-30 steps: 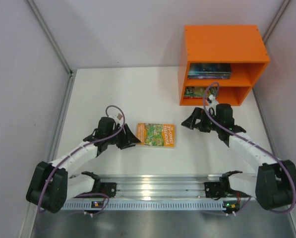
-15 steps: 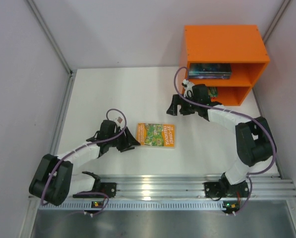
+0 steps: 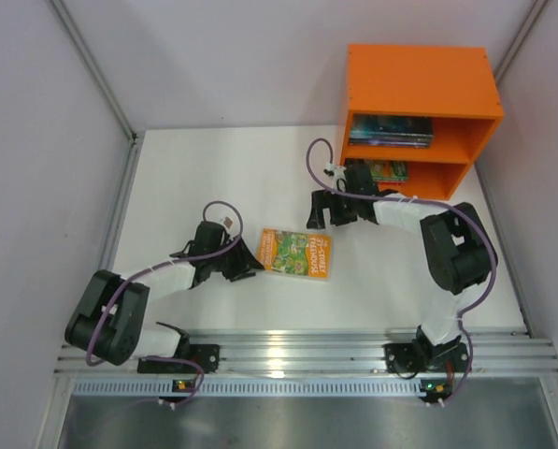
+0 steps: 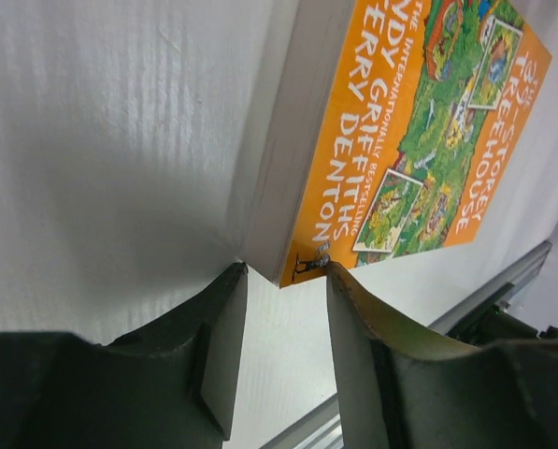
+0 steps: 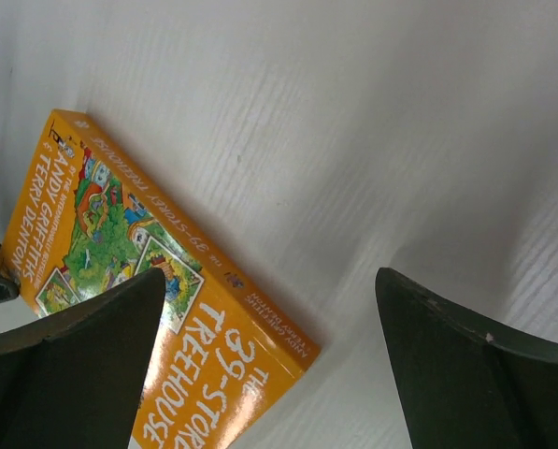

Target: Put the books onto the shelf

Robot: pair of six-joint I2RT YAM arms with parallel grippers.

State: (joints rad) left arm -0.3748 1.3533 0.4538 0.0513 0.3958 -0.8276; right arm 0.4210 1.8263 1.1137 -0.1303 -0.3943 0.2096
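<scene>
An orange-green book [image 3: 297, 253] lies flat on the white table, its cover up. My left gripper [image 3: 251, 262] is at its left edge. In the left wrist view the book's [image 4: 419, 140] near corner sits right at the tips of the partly open left gripper [image 4: 283, 279], not clamped. My right gripper [image 3: 318, 217] hovers wide open just above the book's far right corner [image 5: 101, 224], one fingertip towards the book and the other over bare table. The orange shelf [image 3: 419, 84] stands at the back right, with books stacked in the upper compartment [image 3: 391, 131] and one in the lower [image 3: 388, 171].
A metal rail [image 3: 297, 351] runs along the near edge by the arm bases. Grey walls close in the left [image 3: 45, 140] and right sides. The right arm's elbow [image 3: 456, 248] is folded in front of the shelf.
My right arm has swung left, away from the shelf's lower compartment, to above the book's right end. My left gripper has edged up to the book's left corner and narrowed a little.
</scene>
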